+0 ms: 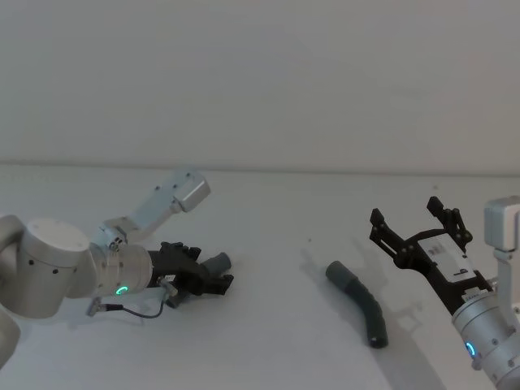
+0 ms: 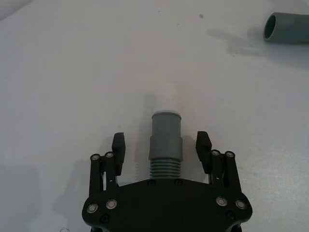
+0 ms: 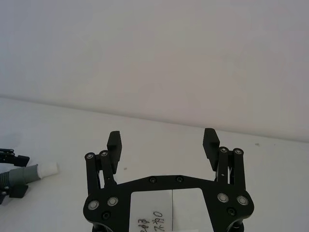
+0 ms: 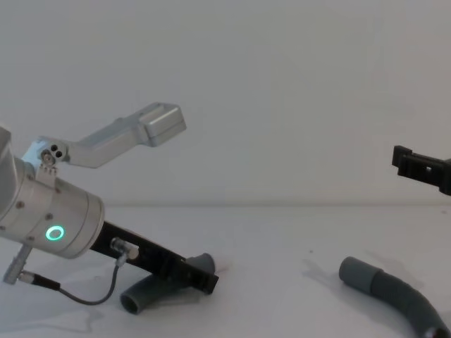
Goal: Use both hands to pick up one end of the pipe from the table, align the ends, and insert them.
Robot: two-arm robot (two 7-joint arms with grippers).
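Left gripper (image 1: 199, 278) low over table (image 1: 276, 349), left side, jaws spread astride short hose (image 1: 218, 263). Left wrist view adds: gap either side of grey cuff (image 2: 165, 140), whitish tip (image 2: 166, 99) pointing away from gripper. Chest view adds: short hose's curved rear end on table. Centre-right: long hose (image 1: 361, 302) lying flat; left wrist view shows sleeve (image 2: 287, 28) mouth hollow. Far right: right gripper (image 1: 409, 213) raised, jaws wide, holding nothing. Count: two hose pieces, two grippers.
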